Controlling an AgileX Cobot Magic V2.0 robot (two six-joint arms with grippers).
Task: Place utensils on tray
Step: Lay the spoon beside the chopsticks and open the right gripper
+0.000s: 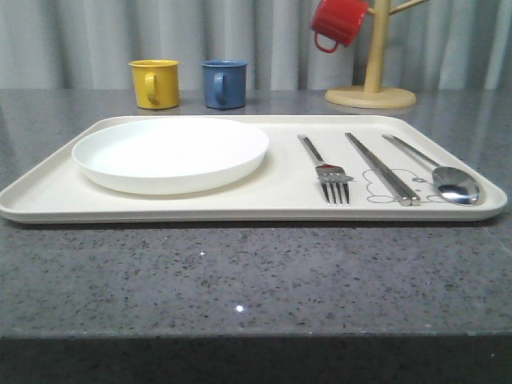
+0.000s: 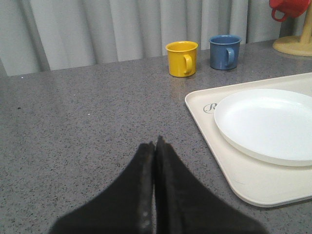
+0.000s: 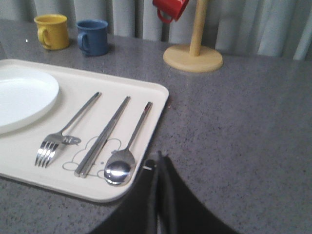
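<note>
Both grippers pressed closed and empty; cutlery lay on the tray.

We saw the left gripper [image 2: 155,146] well above bare counter, just off the tray [image 1: 48,192] beside the plate [image 1: 170,152], and the right gripper [image 3: 158,158] off the tray's other end, near the spoon [image 1: 448,180]. Fork [image 1: 324,170], chopsticks [image 1: 382,168] and spoon lay side by side, long axes running front to back, tines and bowl toward us. Behind stood a yellow mug [image 1: 154,83], a blue mug [image 1: 225,83] and a wooden mug stand [image 1: 372,88] holding a red mug [image 1: 338,22].
</note>
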